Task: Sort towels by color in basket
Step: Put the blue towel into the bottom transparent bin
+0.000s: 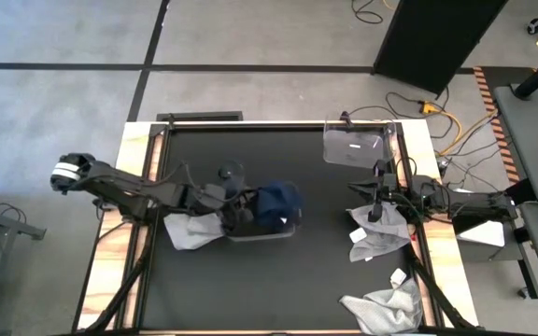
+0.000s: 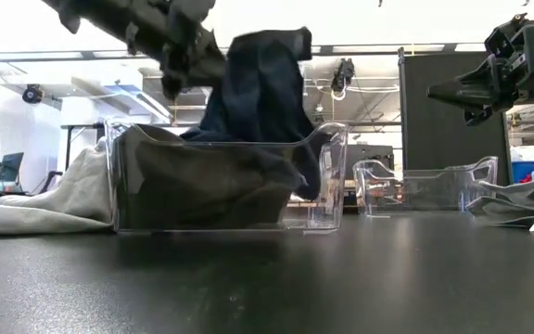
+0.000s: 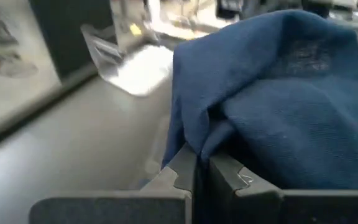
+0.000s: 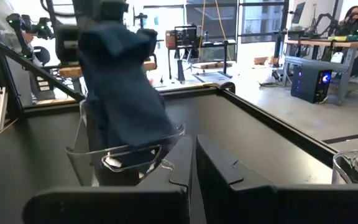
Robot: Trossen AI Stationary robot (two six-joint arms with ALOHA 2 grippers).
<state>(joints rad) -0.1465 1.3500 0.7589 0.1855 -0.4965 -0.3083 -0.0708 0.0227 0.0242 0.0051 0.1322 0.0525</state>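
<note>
1. Black matting covered the table where I worked, with grey floor all round it and, seen from table height, a bright workshop behind.
2. My left gripper hung over the clear plastic bin near the table's middle, fingers pinched fully together on a fold of the navy blue cloth towel.
3. That towel drooped from my grip with its lower end already inside the bin, where a darker cloth seemed to lie; I could not tell that one's colour for certain.
4. A light grey towel lay spread on the table, touching the bin on my left arm's side.
5. My right gripper waited above another light grey towel with a white tag by the table's right edge, its fingers closed and holding nothing.
6. A second clear plastic bin stood at the far side of the table, well apart from the first, and looked to have nothing in it.
7. One more crumpled light grey towel sat near the front right corner.
8. I judged the step in hand to be dropping the navy towel in with the dark cloths.
9. Next I would need to lower a little, part my left fingers so the towel fell wholly inside the walls, then lift clear without snagging it.
10. After that the grey towels remained, probably for the far bin.
</note>
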